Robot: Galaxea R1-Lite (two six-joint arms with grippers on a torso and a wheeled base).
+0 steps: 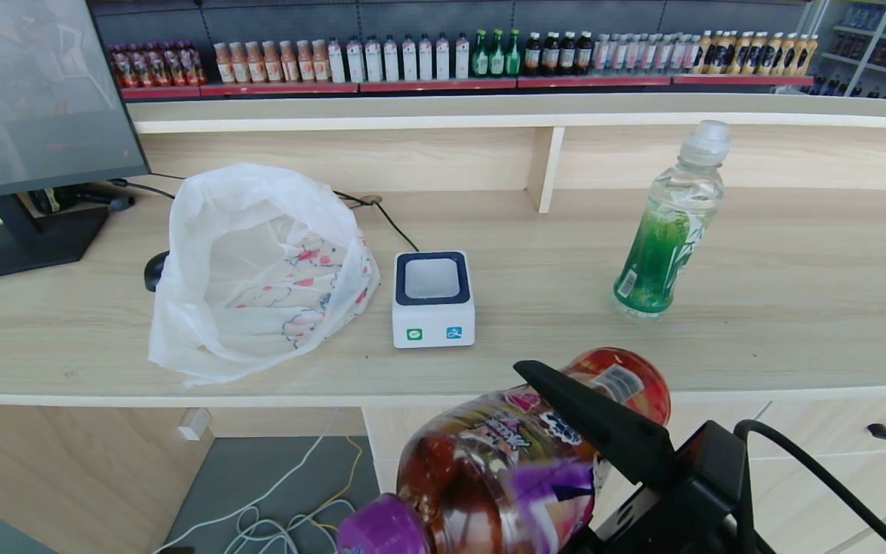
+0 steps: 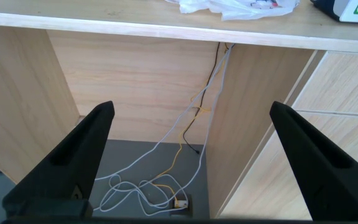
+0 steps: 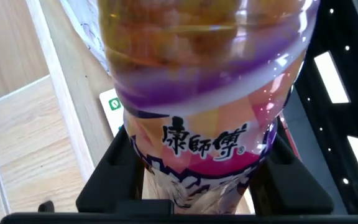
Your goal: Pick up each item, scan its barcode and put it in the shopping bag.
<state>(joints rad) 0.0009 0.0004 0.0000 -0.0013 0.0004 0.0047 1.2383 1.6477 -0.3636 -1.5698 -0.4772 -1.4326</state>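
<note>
The right gripper (image 3: 196, 158) is clenching the tea bottle (image 1: 504, 454) around its middle, with 1 black finger lying across the upper side of the label. It is holding the bottle tipped almost flat, purple cap (image 1: 385, 531) pointing back toward the robot and base pointing at the counter (image 1: 797, 308), low and in front of the counter's front edge. That tilt is probably serving the scan. A small white patch near the base is facing upward and may be the barcode, though it is too small to be sure. The bottle will likely need rolling so the code faces the scanner window.

The scanner (image 1: 433, 298) is sitting mid-counter, a squat white box with rounded corners and a dark-blue frame round its pale glass top. The shopping bag (image 1: 258, 269) is slumping just beside it on the robot's left, its mouth gaping toward the robot. It is thin, crinkled, translucent white plastic with a pink and blue print. The green bottle (image 1: 670, 231) is standing upright well apart on the right, waiting its turn. It is clear ribbed plastic with a glossy green sleeve and a pale cap.

The left gripper (image 2: 191, 107) is hanging released, its 2 fingers spread wide, at about counter height and facing the loose cables (image 2: 179, 162) in the wood-grain knee space.
</note>
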